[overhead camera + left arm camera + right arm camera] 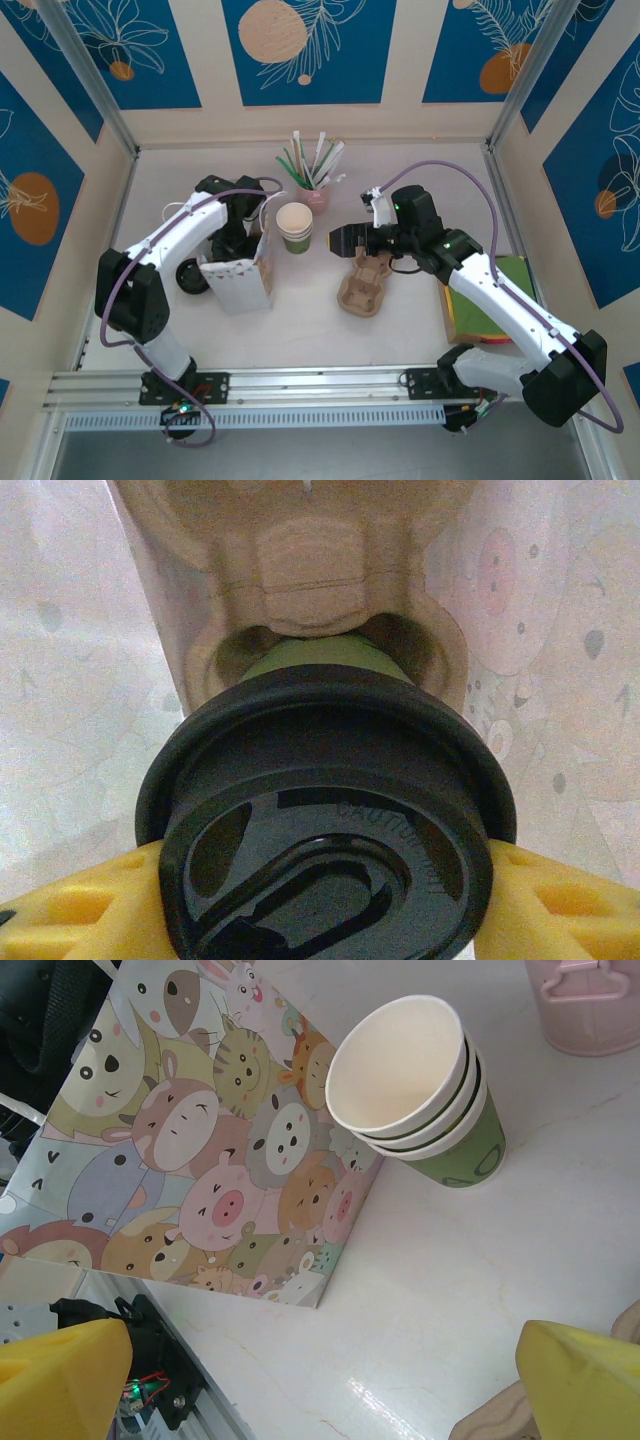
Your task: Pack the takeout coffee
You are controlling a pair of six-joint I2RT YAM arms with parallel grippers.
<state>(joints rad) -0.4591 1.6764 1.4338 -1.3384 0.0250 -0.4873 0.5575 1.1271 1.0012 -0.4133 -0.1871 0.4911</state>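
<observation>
Black-lidded takeout coffee [325, 810]: centre of your left wrist view, against a pulp carrier [310, 570].
Left tool [320, 920]: yellow fingers [80, 910] clamp its lid.
Right tool [320, 1375]: spread wide, holding nothing.

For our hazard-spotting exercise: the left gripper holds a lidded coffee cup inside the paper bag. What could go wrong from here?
1. The left gripper pinches the coffee cup at its black lid; squeezing might pop it loose.
2. The cup may sit crooked in the cardboard tray.
3. Pulling out could topple the paper bag onto the stacked cups.
</observation>
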